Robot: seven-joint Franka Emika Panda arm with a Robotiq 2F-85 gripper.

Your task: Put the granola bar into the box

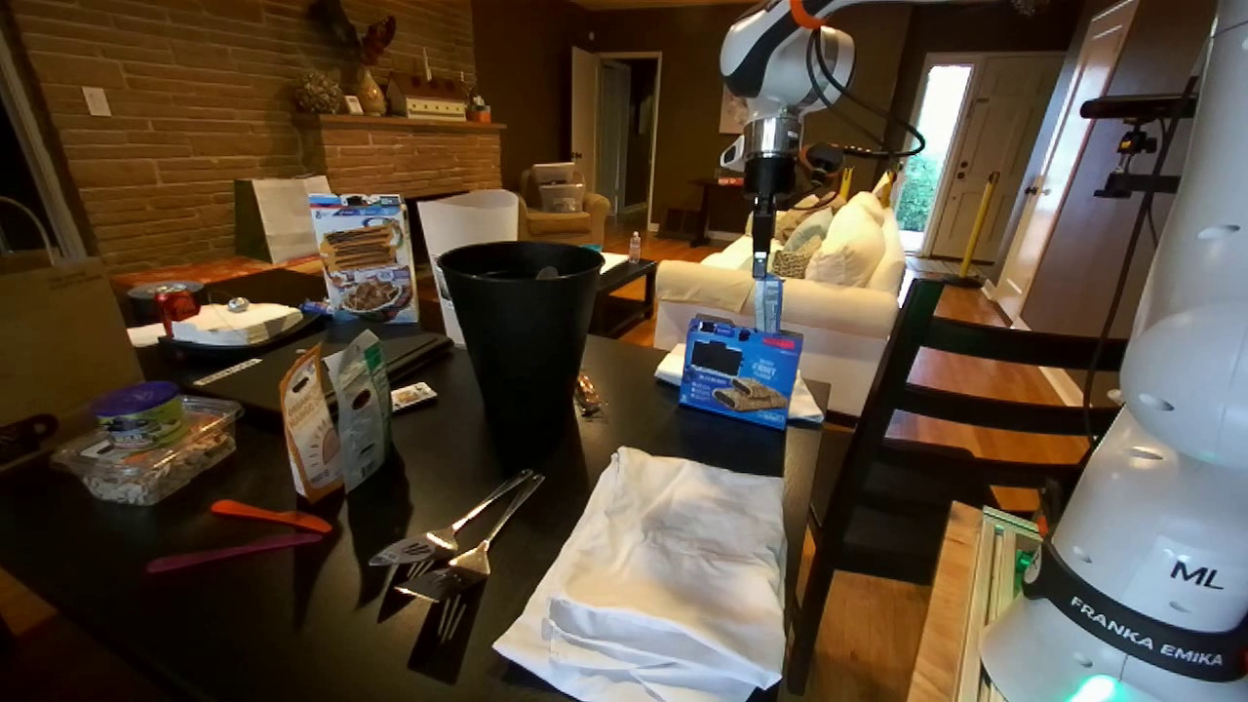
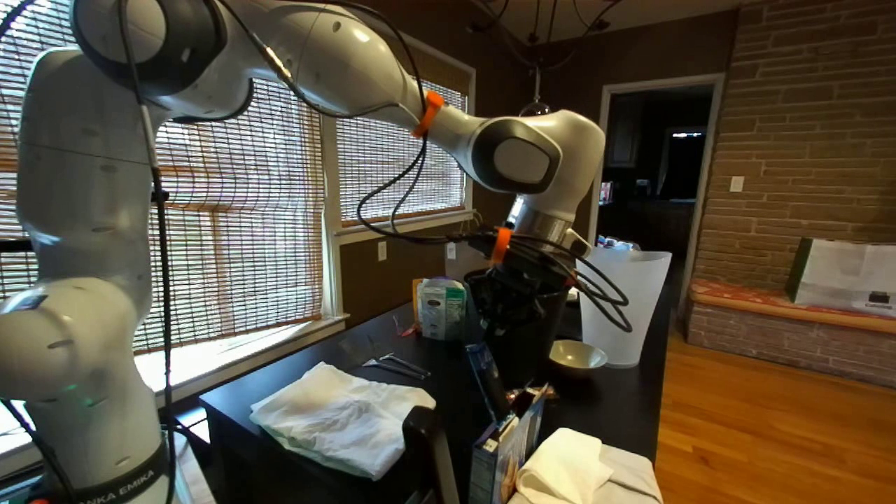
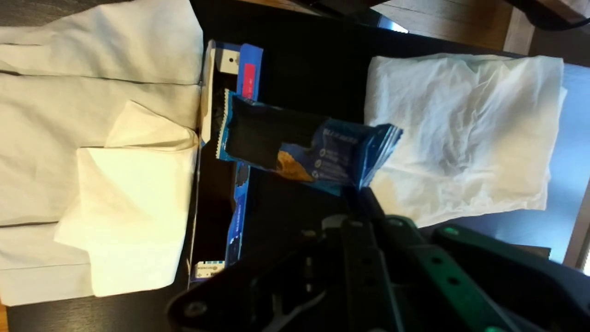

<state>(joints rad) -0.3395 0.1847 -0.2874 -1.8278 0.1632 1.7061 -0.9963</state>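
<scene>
One granola bar (image 3: 302, 143) hangs clamped in the jaws, apparently over one blue box (image 1: 741, 378).

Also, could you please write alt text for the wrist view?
A pincer holds a blue-wrapped granola bar by one end, its free end overlapping the mouth of an open blue box. A white cloth lies to the right, a cream cloth to the left.

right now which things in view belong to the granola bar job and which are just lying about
For the job:
granola bar
gripper, shut on its end
blue box, top open

Just lying about:
black bin
folded white cloth
orange utensil
bowl
</scene>
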